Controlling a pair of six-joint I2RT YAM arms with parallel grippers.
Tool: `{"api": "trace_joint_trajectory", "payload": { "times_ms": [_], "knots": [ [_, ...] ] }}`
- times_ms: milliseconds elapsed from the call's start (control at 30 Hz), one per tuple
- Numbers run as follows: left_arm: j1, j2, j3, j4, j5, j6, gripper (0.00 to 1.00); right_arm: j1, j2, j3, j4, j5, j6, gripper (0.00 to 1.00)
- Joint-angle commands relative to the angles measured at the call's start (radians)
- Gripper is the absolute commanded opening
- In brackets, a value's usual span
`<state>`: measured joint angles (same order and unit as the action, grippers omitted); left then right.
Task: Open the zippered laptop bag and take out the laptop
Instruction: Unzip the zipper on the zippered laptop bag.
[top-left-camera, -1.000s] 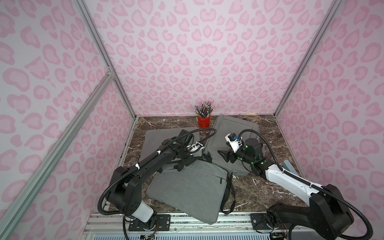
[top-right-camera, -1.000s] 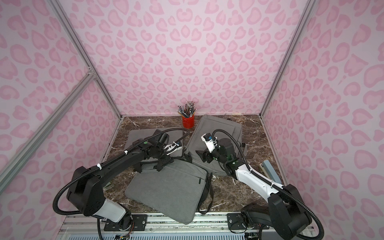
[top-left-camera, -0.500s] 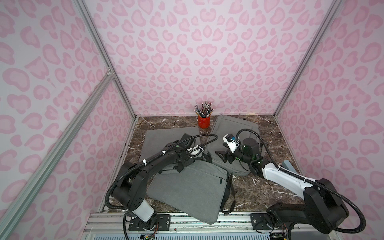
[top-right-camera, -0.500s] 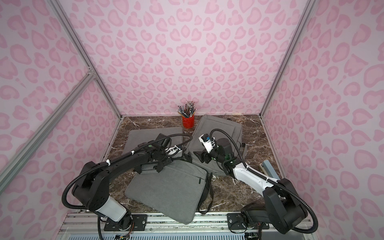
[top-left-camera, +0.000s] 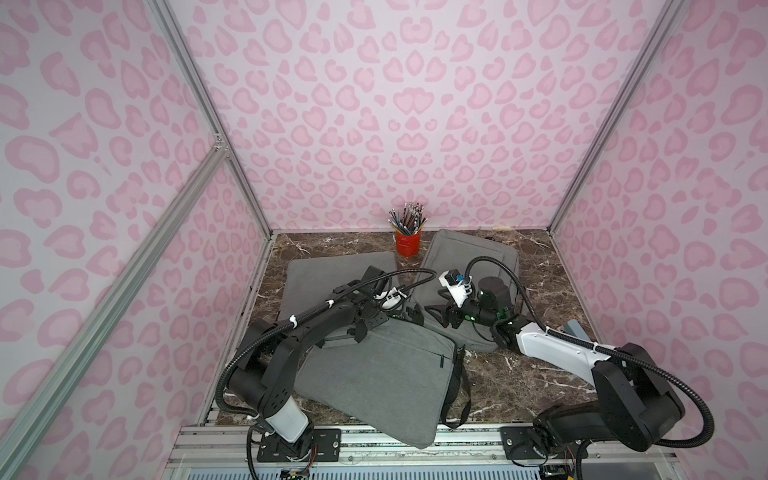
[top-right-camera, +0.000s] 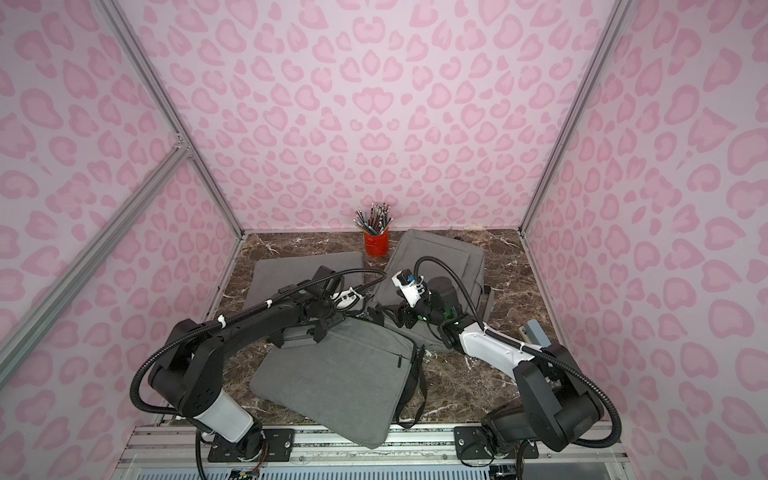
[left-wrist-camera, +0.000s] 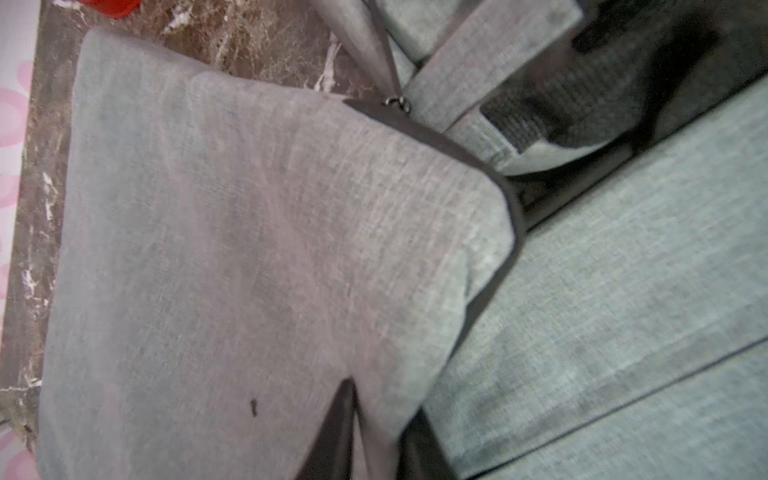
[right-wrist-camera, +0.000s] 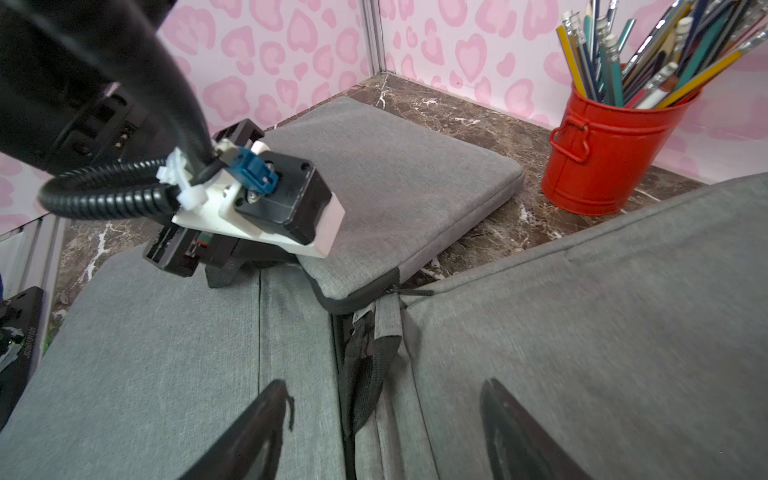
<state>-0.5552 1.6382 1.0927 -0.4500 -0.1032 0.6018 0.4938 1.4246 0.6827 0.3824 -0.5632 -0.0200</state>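
Note:
The zippered laptop bag is a flat grey sleeve at the back left, also visible in the left wrist view and the right wrist view. A dark zipper runs round its edge, with the pull at the near corner. The laptop is hidden. My left gripper is shut, with a strip of the bag's near edge pinched between its fingers. My right gripper is open and empty. It hovers over a black strap.
A larger grey bag with a shoulder strap lies in front, partly under the sleeve's near edge. Another grey bag lies at the back right under my right arm. A red cup of pencils stands at the back wall.
My left gripper's jaws have closed from open onto the laptop bag's edge, and that arm has sunk lower. The right gripper has stayed open and barely shifted.

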Motion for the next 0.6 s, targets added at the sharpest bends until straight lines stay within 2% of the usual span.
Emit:
{"api": "trace_joint_trajectory", "payload": {
  "times_ms": [0, 200, 400, 567],
  "knots": [
    [0.013, -0.013, 0.010, -0.003, 0.011, 0.005, 0.02, 0.005, 0.026, 0.017, 0.047, -0.033, 0.009, 0.73],
    [0.051, -0.060, 0.022, -0.053, 0.080, 0.028, 0.02, 0.011, 0.094, 0.071, 0.051, -0.067, -0.006, 0.70],
    [0.074, -0.107, 0.030, -0.084, 0.122, 0.044, 0.02, 0.017, 0.204, 0.192, -0.028, -0.119, -0.087, 0.65],
    [0.088, -0.125, 0.032, -0.099, 0.133, 0.053, 0.02, 0.026, 0.333, 0.343, -0.191, -0.225, -0.200, 0.61]
  ]
}}
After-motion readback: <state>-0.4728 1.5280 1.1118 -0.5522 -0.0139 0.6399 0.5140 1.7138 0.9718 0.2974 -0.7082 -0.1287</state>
